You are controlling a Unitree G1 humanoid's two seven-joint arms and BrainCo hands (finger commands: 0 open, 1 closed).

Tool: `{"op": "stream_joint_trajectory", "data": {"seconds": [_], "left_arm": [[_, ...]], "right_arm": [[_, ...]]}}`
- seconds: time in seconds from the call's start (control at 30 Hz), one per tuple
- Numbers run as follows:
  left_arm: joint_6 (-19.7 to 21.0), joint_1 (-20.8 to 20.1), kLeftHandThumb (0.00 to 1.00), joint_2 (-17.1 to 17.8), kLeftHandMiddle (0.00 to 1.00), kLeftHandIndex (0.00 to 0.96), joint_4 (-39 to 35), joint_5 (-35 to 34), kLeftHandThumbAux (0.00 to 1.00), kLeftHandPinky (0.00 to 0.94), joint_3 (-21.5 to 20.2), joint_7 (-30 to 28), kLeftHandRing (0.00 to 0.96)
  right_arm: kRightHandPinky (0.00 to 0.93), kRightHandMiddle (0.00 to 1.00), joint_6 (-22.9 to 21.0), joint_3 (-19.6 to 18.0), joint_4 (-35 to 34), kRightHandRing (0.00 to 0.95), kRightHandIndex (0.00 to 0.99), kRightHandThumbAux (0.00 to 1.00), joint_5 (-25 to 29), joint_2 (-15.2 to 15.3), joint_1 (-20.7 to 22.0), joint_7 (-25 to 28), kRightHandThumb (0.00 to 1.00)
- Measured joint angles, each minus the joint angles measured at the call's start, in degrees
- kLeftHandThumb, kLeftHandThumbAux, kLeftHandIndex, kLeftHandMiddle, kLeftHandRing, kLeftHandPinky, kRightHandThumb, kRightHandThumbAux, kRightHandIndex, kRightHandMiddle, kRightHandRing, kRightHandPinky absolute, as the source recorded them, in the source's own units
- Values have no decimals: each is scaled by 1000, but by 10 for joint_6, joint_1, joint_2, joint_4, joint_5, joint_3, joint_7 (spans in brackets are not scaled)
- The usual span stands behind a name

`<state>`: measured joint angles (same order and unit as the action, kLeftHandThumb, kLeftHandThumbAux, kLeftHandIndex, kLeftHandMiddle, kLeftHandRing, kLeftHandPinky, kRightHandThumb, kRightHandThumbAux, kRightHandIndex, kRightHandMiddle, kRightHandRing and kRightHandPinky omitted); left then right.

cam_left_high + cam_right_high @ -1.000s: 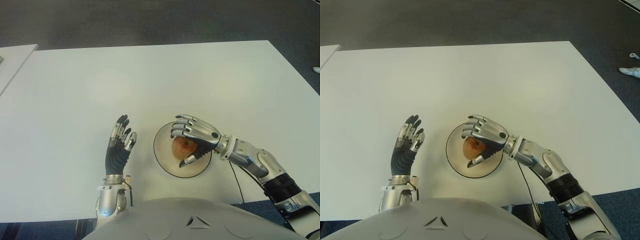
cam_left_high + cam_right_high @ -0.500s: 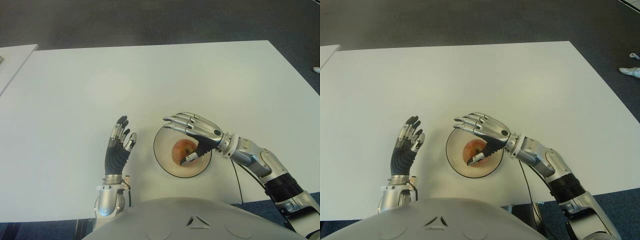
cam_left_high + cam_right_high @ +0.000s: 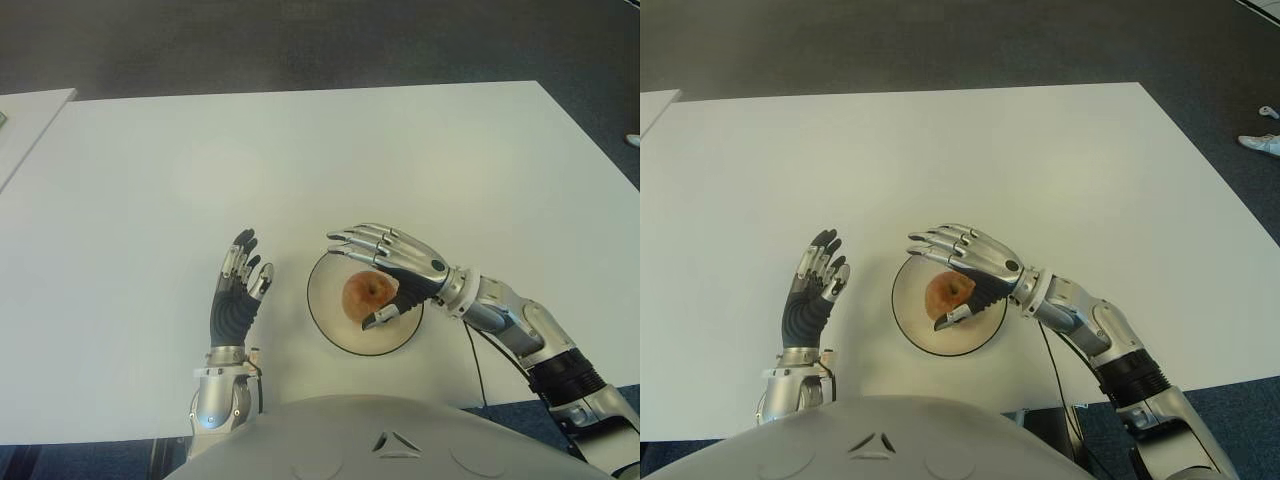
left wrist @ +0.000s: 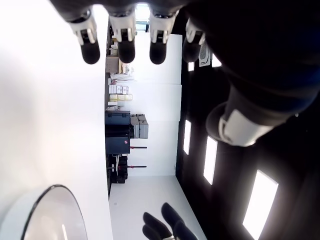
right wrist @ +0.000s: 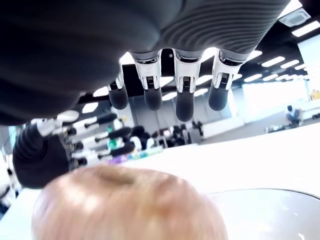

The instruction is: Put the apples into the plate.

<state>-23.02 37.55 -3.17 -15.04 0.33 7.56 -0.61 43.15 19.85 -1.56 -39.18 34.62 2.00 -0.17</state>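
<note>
White table (image 3: 420,150) fills frame; apple (image 3: 367,293) sits in plate (image 3: 325,305), lower centre. My right robot hand (image 3: 385,268) hovers over it, fingers spread, gripping nothing. Left robot hand (image 3: 238,290) idle left of plate, fingers extended. I judge placing done; next, lift clear.

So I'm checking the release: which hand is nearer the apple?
Right. The right hand hovers open directly over the apple in the plate; the left hand is open beside the plate, on its left.
</note>
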Motion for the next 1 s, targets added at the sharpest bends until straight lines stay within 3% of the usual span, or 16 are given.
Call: {"op": "stream_joint_trajectory", "data": {"seconds": [0.2, 0.33, 0.47, 0.53, 0.57, 0.77, 1.0], "left_arm": [[-2, -6, 194, -1, 3, 53, 6, -4, 580, 6, 0, 0, 0], [-3, -8, 211, -2, 6, 60, 6, -8, 572, 11, 0, 0, 0], [-3, -9, 215, -2, 5, 60, 7, -9, 570, 12, 0, 0, 0], [-3, -12, 214, -3, 4, 59, 8, -9, 570, 14, -1, 0, 0], [-3, -14, 214, -3, 4, 57, 10, -9, 575, 19, -1, 0, 0], [-1, -23, 225, -3, 11, 55, 17, -10, 580, 32, -4, 0, 3], [13, -31, 233, -4, 12, 49, 34, -26, 603, 34, -21, 0, 4]], "right_arm": [[0, 0, -19, -15, 18, 0, 0, 197, 93, -14, -17, 32, 94], [0, 0, -25, -38, 33, 0, 0, 224, 187, -12, -24, 64, 75], [0, 0, -60, -67, 37, 0, 4, 280, 280, -20, -23, 91, 83], [5, 5, -84, -82, 38, 0, 15, 313, 331, -32, -23, 103, 97], [18, 3, -98, -90, 39, 0, 9, 388, 356, -40, -23, 109, 62], [51, 51, -179, -134, 49, 19, 76, 470, 495, -79, -29, 152, 158], [61, 84, -308, -207, 40, 35, 115, 472, 622, -131, -76, 148, 166]]}}
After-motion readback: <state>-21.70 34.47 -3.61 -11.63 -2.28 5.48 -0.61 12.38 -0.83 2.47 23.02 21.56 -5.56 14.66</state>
